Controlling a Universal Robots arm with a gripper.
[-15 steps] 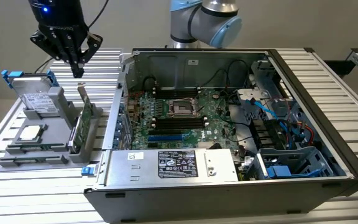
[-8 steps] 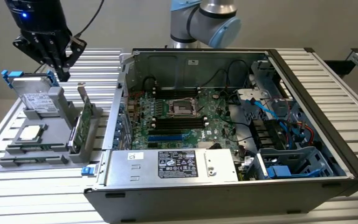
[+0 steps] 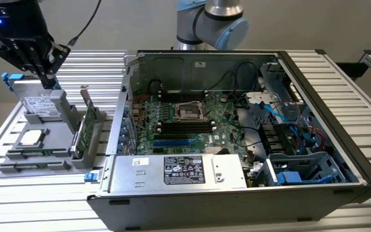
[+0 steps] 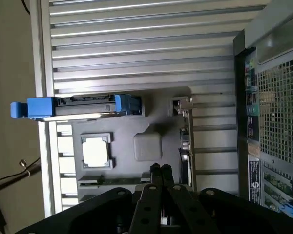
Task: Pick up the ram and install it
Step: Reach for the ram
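My gripper (image 3: 48,81) hangs over the back of the grey parts holder (image 3: 69,116) at the exterior view's left, just above the silver hard drive (image 3: 40,104). In the wrist view its fingertips (image 4: 160,168) are pressed together with nothing between them. A thin dark strip (image 3: 36,154) sits in a slot at the holder's front (image 4: 95,182); I cannot tell whether it is the ram. The open computer case (image 3: 314,87) lies to the exterior view's right, with black memory slots (image 3: 185,126) on the green motherboard (image 3: 221,130).
A green expansion card (image 3: 85,126) with a metal bracket stands upright in the holder, at its right side. A square processor (image 3: 34,137) lies in the holder. The power supply (image 3: 179,171) and blue drive cages (image 3: 301,169) fill the case's front. Cables cross its right side.
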